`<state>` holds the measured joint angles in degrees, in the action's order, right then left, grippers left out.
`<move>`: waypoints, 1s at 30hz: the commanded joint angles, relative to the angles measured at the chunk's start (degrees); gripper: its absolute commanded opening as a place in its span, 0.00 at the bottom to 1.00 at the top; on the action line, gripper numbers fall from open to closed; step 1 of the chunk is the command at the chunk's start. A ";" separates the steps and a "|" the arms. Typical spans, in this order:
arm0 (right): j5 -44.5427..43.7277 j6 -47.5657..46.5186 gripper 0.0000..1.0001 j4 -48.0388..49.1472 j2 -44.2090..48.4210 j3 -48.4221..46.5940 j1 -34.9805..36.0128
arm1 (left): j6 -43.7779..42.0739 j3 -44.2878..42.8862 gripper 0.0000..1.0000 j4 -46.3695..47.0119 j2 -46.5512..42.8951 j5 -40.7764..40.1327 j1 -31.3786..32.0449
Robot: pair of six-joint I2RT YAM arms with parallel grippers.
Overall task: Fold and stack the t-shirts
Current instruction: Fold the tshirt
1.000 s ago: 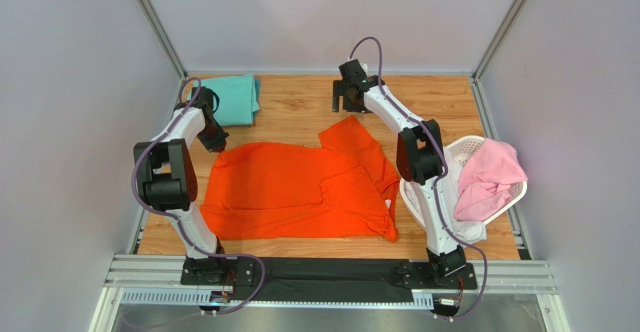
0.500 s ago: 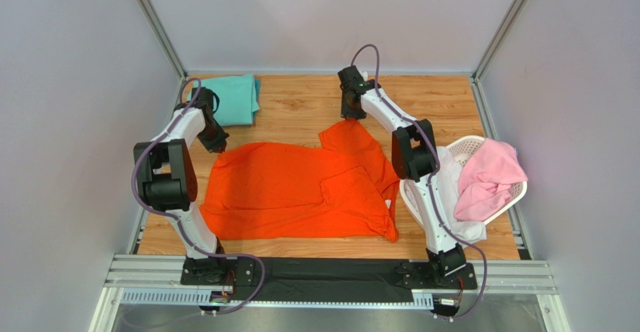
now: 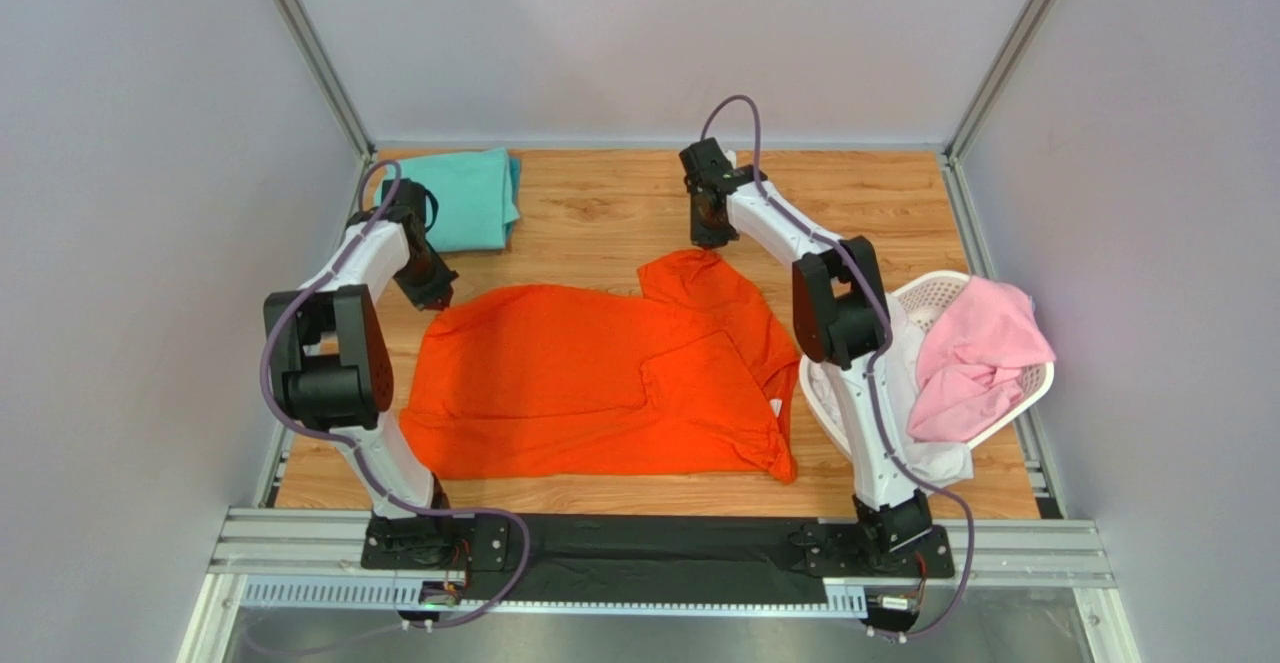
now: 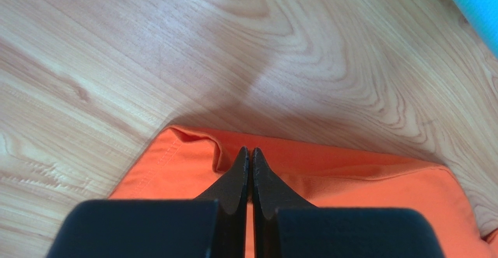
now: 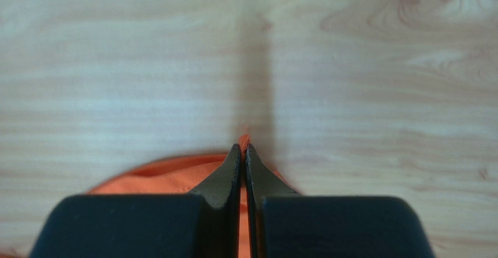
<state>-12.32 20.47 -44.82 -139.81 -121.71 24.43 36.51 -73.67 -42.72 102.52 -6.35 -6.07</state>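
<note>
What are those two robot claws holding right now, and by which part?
Both pinch the bright orange-red cloth t-shirt: the left gripper is shut on its far left corner, the right gripper on a cloth tip at its far right.

The left arm (image 3: 338, 356) and right arm (image 3: 845, 326) wore white link shells between chunky black joint housings. A grey-purple cable (image 3: 733, 96) looped along each. The left gripper (image 4: 250, 150) and right gripper (image 5: 242, 147) had matte black, blocky, tapering fingers.
</note>
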 commanded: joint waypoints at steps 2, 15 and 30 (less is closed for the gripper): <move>-0.34 -3.68 0.00 4.02 12.61 8.58 2.12 | -0.39 1.59 0.00 0.53 -4.61 0.72 -0.09; -1.39 -1.31 0.00 8.17 41.44 41.27 7.04 | 0.66 11.96 0.00 4.04 -15.23 0.20 0.00; 3.43 -2.19 0.00 2.81 66.32 62.64 9.76 | 2.69 17.94 0.00 1.94 -22.27 -8.41 -0.35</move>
<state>-11.22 18.72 -41.19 -77.71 -60.58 33.61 37.69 -56.23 -40.01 82.85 -11.11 -6.09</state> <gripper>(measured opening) 0.011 0.008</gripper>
